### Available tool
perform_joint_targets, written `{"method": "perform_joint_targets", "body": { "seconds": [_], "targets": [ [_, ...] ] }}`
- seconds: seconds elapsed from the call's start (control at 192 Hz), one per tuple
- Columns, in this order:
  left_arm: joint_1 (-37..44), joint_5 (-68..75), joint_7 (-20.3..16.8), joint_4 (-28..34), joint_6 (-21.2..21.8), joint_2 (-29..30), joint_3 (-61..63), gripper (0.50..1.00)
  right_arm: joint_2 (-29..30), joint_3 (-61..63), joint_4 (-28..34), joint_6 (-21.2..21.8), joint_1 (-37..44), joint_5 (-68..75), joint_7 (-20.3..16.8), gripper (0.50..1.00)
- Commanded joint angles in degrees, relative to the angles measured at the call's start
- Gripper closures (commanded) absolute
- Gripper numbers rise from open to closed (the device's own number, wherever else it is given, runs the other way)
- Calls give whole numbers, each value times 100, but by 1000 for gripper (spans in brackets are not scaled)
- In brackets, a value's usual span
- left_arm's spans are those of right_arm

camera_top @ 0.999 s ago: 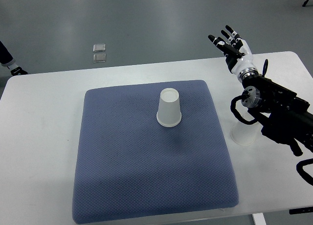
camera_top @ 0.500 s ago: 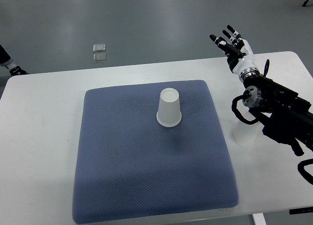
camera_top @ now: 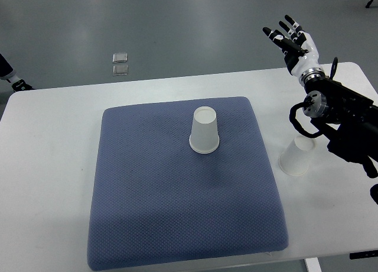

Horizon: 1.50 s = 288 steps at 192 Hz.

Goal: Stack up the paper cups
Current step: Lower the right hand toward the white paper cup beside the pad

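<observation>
Lifting up and away over the last second, the right hand (camera_top: 293,40) now hangs empty with fingers spread, uncovering 1 inverted white paper cup (camera_top: 297,156) just below its forearm, a second (camera_top: 204,130) left on the blue pad (camera_top: 147,224); light, crushable, best gripped gently round the sidewall.

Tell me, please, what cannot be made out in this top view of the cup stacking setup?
- Paper cup on the table, top view: its upper right part is covered by the right arm.
- Right arm: cut off by the picture's right edge; only the right hand, fingers spread, and forearm show.
- Object at the left edge: mostly cropped, so what it is cannot be told.
- Two small squares on the floor: too small to identify.
</observation>
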Motion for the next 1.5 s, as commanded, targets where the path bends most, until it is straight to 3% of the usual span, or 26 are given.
{"method": "perform_joint_targets", "body": {
  "seconds": [0.0, 0.286, 0.427, 0.614, 0.723, 0.848, 1.16, 1.493],
  "targets": [
    [0, 1, 0, 0, 0, 0, 0, 500, -258, -60, 135, 6, 123, -187, -111, 587],
    [0, 1, 0, 0, 0, 0, 0, 500, -1190, -350, 768, 252, 352, -1910, -594, 587],
    [0, 1, 0, 0, 0, 0, 0, 500, -1708, -974, 891, 823, 650, -2446, -594, 587],
    [0, 1, 0, 0, 0, 0, 0, 500, -2464, -1660, 987, 1957, 1134, -3536, -577, 587],
    [0, 1, 0, 0, 0, 0, 0, 500, -2903, -1748, 1295, 2694, 1248, -4730, -489, 587],
    [0, 1, 0, 0, 0, 0, 0, 500, -3395, -1747, 2024, 3205, 1362, -5864, -278, 587],
    [0, 1, 0, 0, 0, 0, 0, 500, -4222, -1756, 3870, 3706, 1398, -7807, -251, 587],
    [0, 1, 0, 0, 0, 0, 0, 500, -4222, -1792, 4617, 3609, 1362, -9274, -295, 589]
  ]
}}
